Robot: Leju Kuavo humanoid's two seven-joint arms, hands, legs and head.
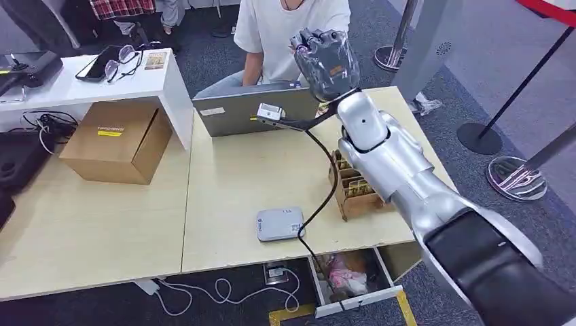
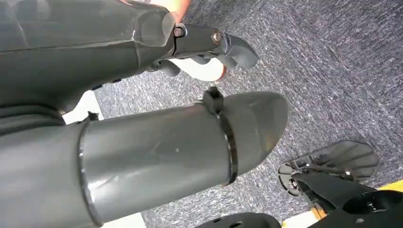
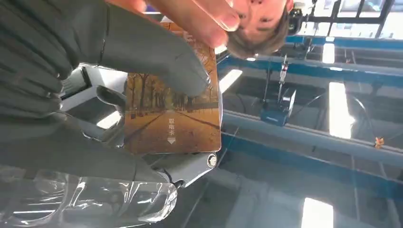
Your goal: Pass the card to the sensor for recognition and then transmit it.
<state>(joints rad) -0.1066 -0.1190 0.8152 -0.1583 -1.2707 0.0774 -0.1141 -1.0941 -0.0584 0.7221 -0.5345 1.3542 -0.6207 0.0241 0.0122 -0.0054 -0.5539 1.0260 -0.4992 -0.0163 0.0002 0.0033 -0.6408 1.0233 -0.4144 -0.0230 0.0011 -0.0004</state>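
Shiny silver right arm (image 1: 387, 159) with rounded shells, a dark round dot on the bulge by the wrist, then a black glossy section lower down. Grey right hand (image 1: 325, 61) wrapped in clear crinkly plastic, little orange sticker on the back. Black cable trailing off the wrist, silver screw heads at the finger hinges.
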